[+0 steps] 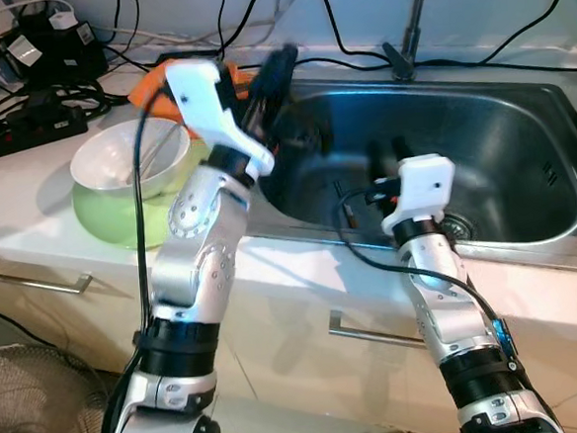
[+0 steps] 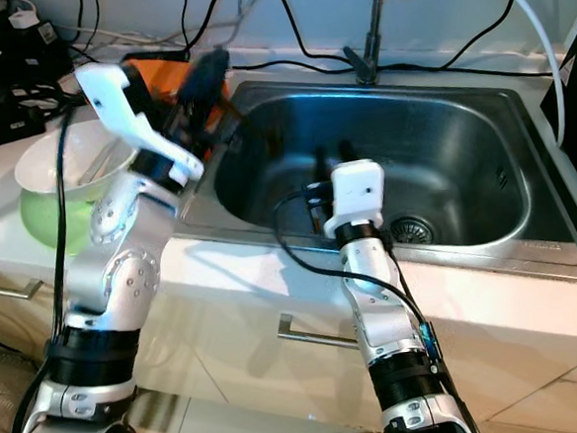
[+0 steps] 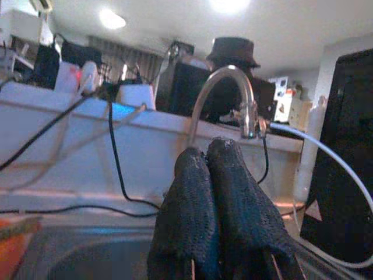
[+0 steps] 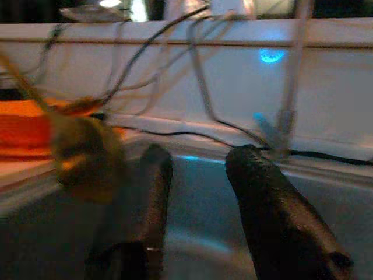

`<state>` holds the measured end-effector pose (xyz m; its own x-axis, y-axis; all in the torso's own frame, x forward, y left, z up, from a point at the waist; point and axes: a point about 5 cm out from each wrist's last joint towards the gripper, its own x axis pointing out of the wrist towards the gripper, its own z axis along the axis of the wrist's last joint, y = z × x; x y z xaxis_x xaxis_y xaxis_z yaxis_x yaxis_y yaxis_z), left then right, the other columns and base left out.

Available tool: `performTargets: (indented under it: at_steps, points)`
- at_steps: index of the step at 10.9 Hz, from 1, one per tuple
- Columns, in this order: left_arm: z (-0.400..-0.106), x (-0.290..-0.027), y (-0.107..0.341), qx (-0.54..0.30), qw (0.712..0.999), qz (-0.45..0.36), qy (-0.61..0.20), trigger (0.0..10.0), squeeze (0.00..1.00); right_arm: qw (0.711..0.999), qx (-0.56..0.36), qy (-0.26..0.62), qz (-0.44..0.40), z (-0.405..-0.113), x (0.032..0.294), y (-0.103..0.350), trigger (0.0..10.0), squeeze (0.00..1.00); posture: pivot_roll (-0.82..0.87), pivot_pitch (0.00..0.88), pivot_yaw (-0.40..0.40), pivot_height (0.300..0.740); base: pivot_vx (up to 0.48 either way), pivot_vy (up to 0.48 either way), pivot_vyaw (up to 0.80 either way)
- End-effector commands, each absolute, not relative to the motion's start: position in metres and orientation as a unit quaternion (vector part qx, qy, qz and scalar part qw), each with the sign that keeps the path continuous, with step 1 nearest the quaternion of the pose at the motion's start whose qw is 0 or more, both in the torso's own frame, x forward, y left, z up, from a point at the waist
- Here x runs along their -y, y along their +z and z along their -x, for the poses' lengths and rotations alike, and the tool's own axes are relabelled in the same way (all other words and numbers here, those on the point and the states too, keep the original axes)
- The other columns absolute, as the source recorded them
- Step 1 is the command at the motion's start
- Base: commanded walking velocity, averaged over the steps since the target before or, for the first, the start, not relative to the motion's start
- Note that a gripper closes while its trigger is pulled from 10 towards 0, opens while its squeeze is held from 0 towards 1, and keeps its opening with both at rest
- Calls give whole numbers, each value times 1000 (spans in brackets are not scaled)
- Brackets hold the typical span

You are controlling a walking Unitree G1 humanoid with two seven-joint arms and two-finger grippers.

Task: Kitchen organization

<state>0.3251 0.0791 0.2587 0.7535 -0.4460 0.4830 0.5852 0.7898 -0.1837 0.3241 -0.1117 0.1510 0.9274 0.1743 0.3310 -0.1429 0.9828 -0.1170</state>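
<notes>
Left fingers: the left gripper (image 3: 213,192) has its two black fingers pressed together with nothing between them; it is raised over the left side of the sink (image 1: 519,111), tips pointing toward the back wall.
Right fingers: the right gripper (image 4: 201,175) has its fingers parted with a clear gap and nothing held; it reaches down inside the basin, tips toward the sink's back wall.
Ahead of the left fingers: the curved faucet (image 3: 224,99) rises beyond the tips, with a white hose (image 3: 326,160) running off from it.
Ahead of the right fingers: the steel basin floor, then the white backsplash with dark cables (image 4: 175,35) draped over it; a blurred brownish-yellow object (image 4: 87,157) sits just beside one finger, too smeared to identify.
Behind the right fingers: the sink drain (image 2: 408,230) lies near the wrist, on the basin floor.
Outward of the left fingers: a white bowl (image 1: 131,158) on a green plate (image 1: 110,219) stands on the counter (image 1: 32,225), with an orange object (image 1: 156,92) just beyond them at the sink's edge.
Further left: power strips and adapters (image 1: 30,56) at the back of the counter.
</notes>
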Motion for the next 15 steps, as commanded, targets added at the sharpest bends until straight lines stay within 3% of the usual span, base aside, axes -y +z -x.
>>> performTargets:
  at_steps: [1,6,7,12,15]
  points:
    - [-325,-82,257,206,921,172,-282,10000,0,972,194,124,42,-328,102,168,10000,1000,1,15,53,740,0,0,0]
    - [-324,-79,246,178,923,177,-292,10000,0,953,204,223,6,-321,75,183,10000,1000,4,0,41,740,0,0,0]
    - [-324,-81,246,175,922,193,-287,10000,0,954,200,225,7,-321,77,184,10000,0,0,0,41,740,0,0,0]
    - [-321,-75,243,166,920,182,-306,10000,0,948,182,260,8,-315,67,177,10000,0,-2,6,51,740,0,0,0]
    - [-328,-85,245,173,928,185,-274,10000,0,942,175,285,9,-311,63,173,10000,0,-2,16,57,740,0,0,0]
